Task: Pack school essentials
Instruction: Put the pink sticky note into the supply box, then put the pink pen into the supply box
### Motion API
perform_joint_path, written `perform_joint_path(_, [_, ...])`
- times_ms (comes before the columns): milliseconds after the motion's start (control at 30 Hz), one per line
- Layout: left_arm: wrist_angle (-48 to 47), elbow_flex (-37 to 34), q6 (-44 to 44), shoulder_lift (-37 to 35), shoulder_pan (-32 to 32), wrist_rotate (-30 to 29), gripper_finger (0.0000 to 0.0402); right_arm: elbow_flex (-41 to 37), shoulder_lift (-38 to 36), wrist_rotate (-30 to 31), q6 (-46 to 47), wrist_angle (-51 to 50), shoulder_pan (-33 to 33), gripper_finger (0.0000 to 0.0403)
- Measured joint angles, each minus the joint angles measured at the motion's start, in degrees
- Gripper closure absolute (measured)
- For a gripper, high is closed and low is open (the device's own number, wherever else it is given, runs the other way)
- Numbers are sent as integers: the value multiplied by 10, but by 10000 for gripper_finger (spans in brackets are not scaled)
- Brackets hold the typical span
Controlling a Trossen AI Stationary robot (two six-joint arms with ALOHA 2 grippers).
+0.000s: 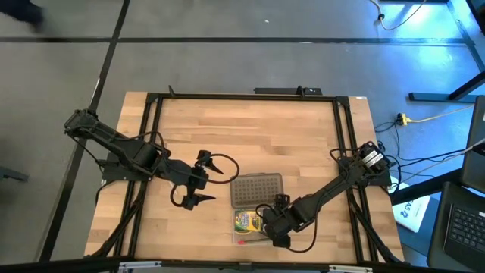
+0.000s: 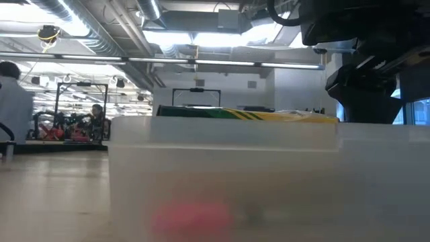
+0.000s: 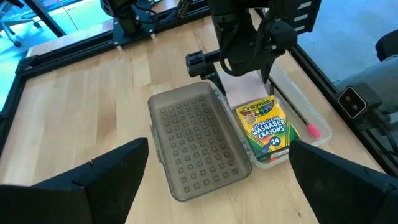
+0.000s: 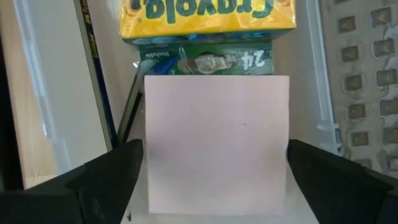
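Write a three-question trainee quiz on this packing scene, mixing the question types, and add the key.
1. True or false: the crayon box lies inside the clear case.
2. Which gripper hangs over the pink pad? A) left gripper B) right gripper
3. Fill in: the grey dotted lid lies flat on the table, swung ____.

Key: 1 true; 2 B; 3 open, beside the case.

The wooden table (image 1: 250, 136) carries a clear plastic case (image 3: 298, 124), apparently with its grey dotted lid (image 3: 198, 144) open.
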Motion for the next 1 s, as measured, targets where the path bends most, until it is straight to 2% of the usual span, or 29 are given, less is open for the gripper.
perform_joint_path(133, [0, 0, 0, 0, 0, 0, 19, 0, -2, 0, -41, 7, -2, 4])
perform_joint_path(367, [0, 0, 0, 0, 0, 0, 19, 26, -19, -33, -13, 10, -7, 6])
perform_joint_path(633, [0, 0, 0, 0, 0, 0, 19, 73, -45, 1, -34, -18, -7, 6])
perform_joint_path(733, [0, 0, 0, 0, 0, 0, 19, 98, -50, 37, -56, -56, -7, 6])
perform_joint_path(867, [3, 0, 0, 0, 0, 0, 19, 114, -64, 139, -75, -98, -10, 6])
perform_joint_path(1000, [5, 0, 0, 0, 0, 0, 19, 114, -88, 164, -95, -127, -24, 6])
